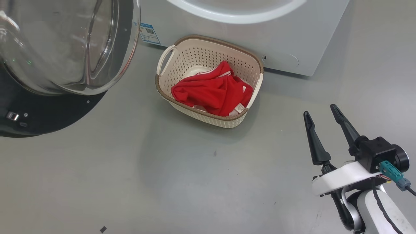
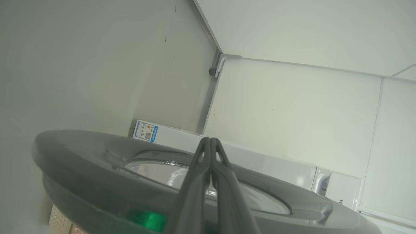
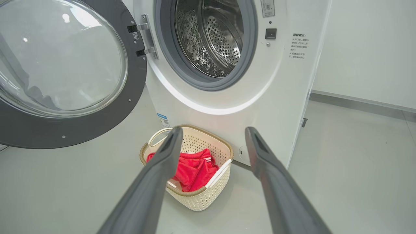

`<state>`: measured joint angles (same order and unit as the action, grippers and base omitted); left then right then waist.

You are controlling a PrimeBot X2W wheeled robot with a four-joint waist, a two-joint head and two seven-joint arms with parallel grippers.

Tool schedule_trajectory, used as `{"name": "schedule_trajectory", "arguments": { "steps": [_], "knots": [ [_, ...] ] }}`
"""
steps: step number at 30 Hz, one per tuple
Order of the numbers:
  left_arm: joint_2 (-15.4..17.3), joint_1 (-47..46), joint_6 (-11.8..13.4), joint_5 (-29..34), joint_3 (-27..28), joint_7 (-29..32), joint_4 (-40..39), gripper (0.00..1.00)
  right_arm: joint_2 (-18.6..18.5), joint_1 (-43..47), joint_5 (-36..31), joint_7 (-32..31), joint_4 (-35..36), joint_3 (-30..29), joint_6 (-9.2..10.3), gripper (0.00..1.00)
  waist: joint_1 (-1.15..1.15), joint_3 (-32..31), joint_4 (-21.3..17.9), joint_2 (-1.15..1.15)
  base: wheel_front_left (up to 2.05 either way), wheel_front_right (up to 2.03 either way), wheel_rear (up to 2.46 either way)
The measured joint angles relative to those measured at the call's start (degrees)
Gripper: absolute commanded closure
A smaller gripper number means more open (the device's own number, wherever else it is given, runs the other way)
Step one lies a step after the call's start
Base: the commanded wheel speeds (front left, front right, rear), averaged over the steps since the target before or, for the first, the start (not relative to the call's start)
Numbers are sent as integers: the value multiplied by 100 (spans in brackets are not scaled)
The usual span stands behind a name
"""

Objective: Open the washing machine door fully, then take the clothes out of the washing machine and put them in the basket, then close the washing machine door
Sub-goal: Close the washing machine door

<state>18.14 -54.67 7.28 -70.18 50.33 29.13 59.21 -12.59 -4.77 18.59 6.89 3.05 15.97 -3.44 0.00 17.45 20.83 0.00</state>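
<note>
Red soft clothes [image 1: 211,92] are lying in the cream perforated plastic basket [image 1: 201,55], at twelve o'clock just before the white front-loading washing machine [image 1: 292,42]. Its round black-ringed glass door [image 1: 65,48] is hanging wide at ten o'clock. Beside the door's ring the left gripper [image 2: 210,141] is pinching its fingers together on nothing. At four o'clock the right gripper [image 1: 320,110] is gaping, empty. Pinched tips pushing that glossy curve are likely risking a slip, leaving the door unlatched.

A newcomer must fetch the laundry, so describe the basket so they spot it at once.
Find the big white washer with its round door swung open. On the grey floor just in front of it stands the basket. Unlike the smooth white washer, it is small, cream and perforated, with a brown rim, loop handles and red clothes inside.
</note>
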Motion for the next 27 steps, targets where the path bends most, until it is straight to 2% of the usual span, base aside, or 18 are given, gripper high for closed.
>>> {"name": "schedule_trajectory", "arguments": {
  "steps": [10, 17, 27],
  "knots": [
    [-333, 8, -65, 76, -408, 738, 83, 100, 112, 63, 55, 58, -120, 49, 0, 0, 0, -307, 123, 0, 0, 0, 0],
    [-532, 27, -256, 68, -477, 1024, 82, 100, 149, 106, 66, 134, -199, 60, 1, 0, 0, -474, 206, 0, 0, 0, 0],
    [-1015, 139, -493, -41, -581, 1601, -44, 100, 229, 188, 164, 196, -266, 78, 8, 0, 0, -713, 337, 0, 0, 0, 0]
  ]
}}
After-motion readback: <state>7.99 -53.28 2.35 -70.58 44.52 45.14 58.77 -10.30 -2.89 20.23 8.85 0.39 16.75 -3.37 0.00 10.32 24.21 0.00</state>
